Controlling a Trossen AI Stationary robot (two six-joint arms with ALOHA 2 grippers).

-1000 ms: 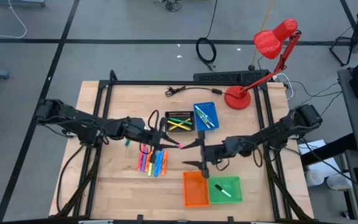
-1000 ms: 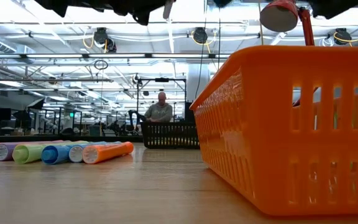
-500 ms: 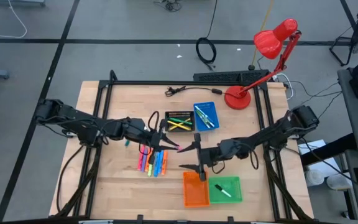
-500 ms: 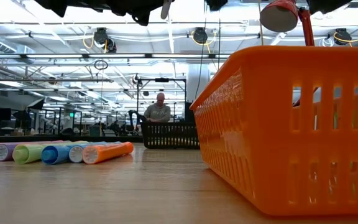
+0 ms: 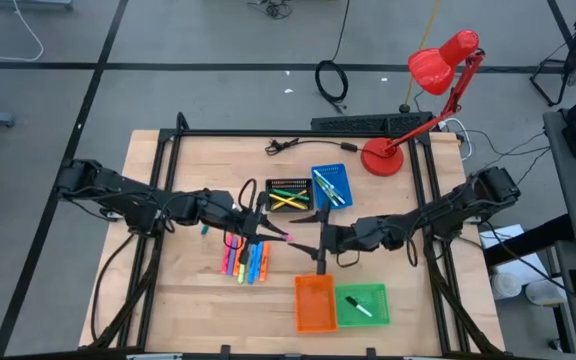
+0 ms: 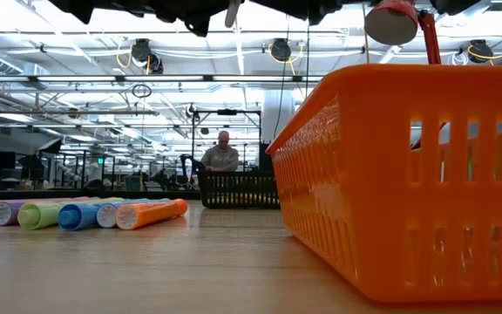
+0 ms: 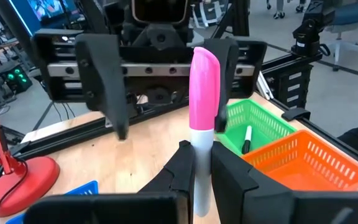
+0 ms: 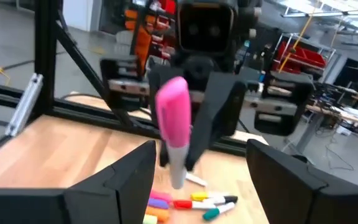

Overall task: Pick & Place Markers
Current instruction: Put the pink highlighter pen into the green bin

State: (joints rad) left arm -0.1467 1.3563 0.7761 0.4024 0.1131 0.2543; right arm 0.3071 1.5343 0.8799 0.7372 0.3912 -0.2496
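My left hand (image 7: pixel 196 163) grips the pink marker (image 7: pixel 202 99); my right hand (image 5: pixel 320 236) is wide open facing it. I should centre its cap between those fingers before closing

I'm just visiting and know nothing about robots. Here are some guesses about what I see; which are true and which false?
1. The left gripper is shut on a pink marker. True.
2. The right gripper is also clamped on that marker. False: its jaws are open and face the marker, not closed on it.
3. The orange tray holds a pile of markers. False: no markers show in it.
4. The green tray has one marker in it. True.
5. Several loose markers lie on the table. True.
6. The red lamp stands inside the blue tray. False: it stands on the table beside that tray.
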